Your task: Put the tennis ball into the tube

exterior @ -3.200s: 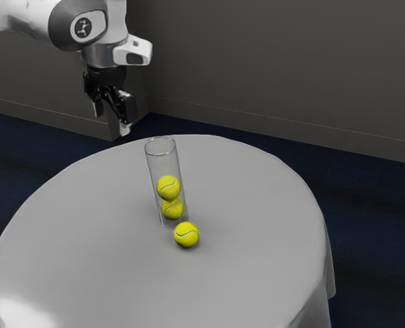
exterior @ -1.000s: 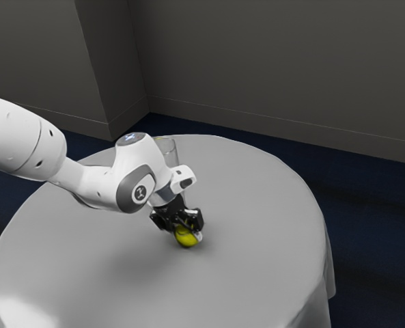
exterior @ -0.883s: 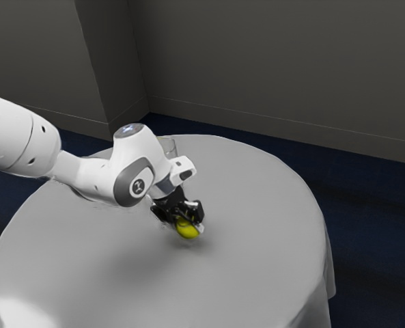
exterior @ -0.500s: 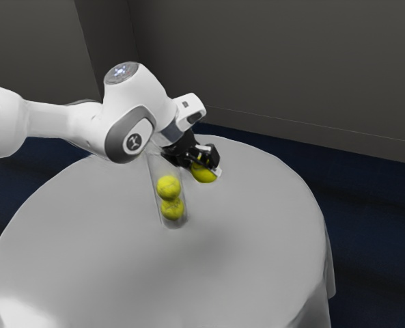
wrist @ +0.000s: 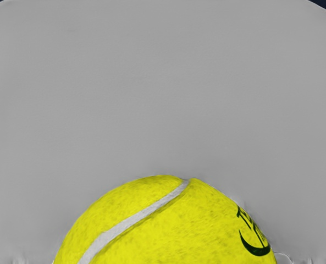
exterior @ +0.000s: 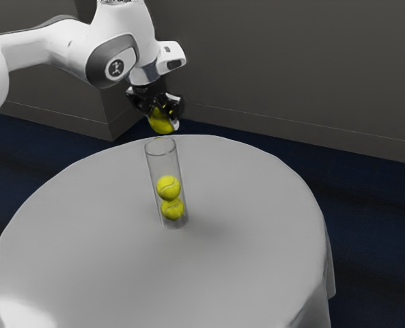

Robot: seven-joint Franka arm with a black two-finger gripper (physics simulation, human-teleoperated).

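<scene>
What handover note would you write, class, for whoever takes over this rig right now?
Claw: shut on the held tennis ball, above table height.
Tube: standing, with an upper tennis ball and lower tennis ball inside.
Done: ball grasped and lifted.
Left: check alignment with the tube's open mouth, which I can't confirm; then probably lower and release.

Saw a round table draped in smooth grey cloth, with folds hanging at the exterior view's lower right. Noticed a pale sheen toward the lower left there. Found a clear, open-topped tube standing on end, its base well inside the rim.
</scene>
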